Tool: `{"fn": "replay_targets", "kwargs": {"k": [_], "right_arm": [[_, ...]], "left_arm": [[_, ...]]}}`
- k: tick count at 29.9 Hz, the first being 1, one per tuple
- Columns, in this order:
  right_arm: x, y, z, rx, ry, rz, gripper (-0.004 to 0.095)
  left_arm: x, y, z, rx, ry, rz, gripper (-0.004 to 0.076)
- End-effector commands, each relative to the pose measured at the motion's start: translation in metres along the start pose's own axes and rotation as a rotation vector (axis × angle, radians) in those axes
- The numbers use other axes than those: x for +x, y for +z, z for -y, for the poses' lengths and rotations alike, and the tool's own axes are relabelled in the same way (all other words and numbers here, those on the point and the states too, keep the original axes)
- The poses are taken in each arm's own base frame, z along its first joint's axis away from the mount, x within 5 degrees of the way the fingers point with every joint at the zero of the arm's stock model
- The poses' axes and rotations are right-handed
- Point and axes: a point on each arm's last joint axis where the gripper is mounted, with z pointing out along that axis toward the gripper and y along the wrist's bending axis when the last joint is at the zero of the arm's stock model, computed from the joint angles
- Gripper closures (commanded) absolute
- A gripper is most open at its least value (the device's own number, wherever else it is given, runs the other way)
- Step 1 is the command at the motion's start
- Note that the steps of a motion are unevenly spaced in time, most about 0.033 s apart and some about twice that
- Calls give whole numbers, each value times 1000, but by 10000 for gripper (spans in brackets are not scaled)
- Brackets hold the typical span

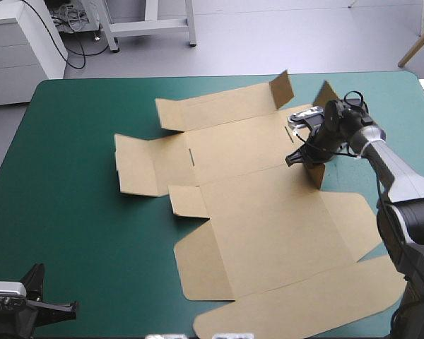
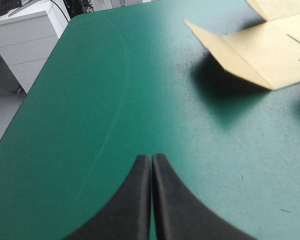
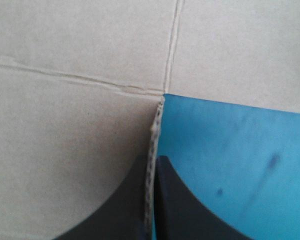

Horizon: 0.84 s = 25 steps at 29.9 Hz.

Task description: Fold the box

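The brown box (image 1: 268, 212) lies as a cut sheet spread across the middle and right of the teal-green table, mostly flat. Two flaps at its far right stand up. My right gripper (image 1: 297, 159) is at the raised side flap (image 1: 315, 174). In the right wrist view its black fingers (image 3: 151, 165) are pinched on the flap's pale cut edge (image 3: 154, 135), with brown board (image 3: 80, 125) beside it. My left gripper (image 1: 56, 309) rests at the table's near left corner, away from the box. Its fingers (image 2: 151, 160) are shut on nothing, and a box flap (image 2: 260, 50) lies ahead of them.
Bare teal-green cover (image 1: 71, 212) stretches along the left side, between my left gripper and the sheet. A white cabinet (image 1: 21, 42) stands beyond the table's far left corner. The sheet's near flap reaches the table's front edge (image 1: 304, 311).
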Motion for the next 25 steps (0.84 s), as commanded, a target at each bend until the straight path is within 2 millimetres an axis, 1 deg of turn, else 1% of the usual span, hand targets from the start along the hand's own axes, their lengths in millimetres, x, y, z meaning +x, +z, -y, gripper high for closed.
{"fn": "replay_targets", "kwargs": {"k": [1,2,3,5,6,11,13,18,22,25], "right_arm": [[-35,-28,-14,-40,-170,146,926],[-43,-29,-17,-45,-219,162,926],[-50,-29,-25,-53,-294,171,926],[-63,-29,-37,-53,-382,193,926],[-70,-29,-47,-52,-440,213,926],[-94,-27,-90,-38,-703,286,927],[-101,-26,-106,-31,-780,328,927],[-113,-27,-149,8,-990,455,927],[-114,-26,-184,33,-1184,511,928],[-114,-28,-199,54,-1284,548,928]], "left_arm": [[-11,-6,-1,-8,1,107,734],[-11,-6,-1,-8,1,107,734],[-11,-6,-1,-8,1,107,734],[-11,-6,-1,-8,1,107,734],[-11,-6,-1,-8,1,107,734],[-11,-6,-1,-8,1,107,734],[-11,-6,-1,-8,1,107,734],[-11,-6,-1,-5,-2,107,734],[-11,-6,-1,-4,-2,107,734],[-11,-6,-1,-4,-2,107,734]]}}
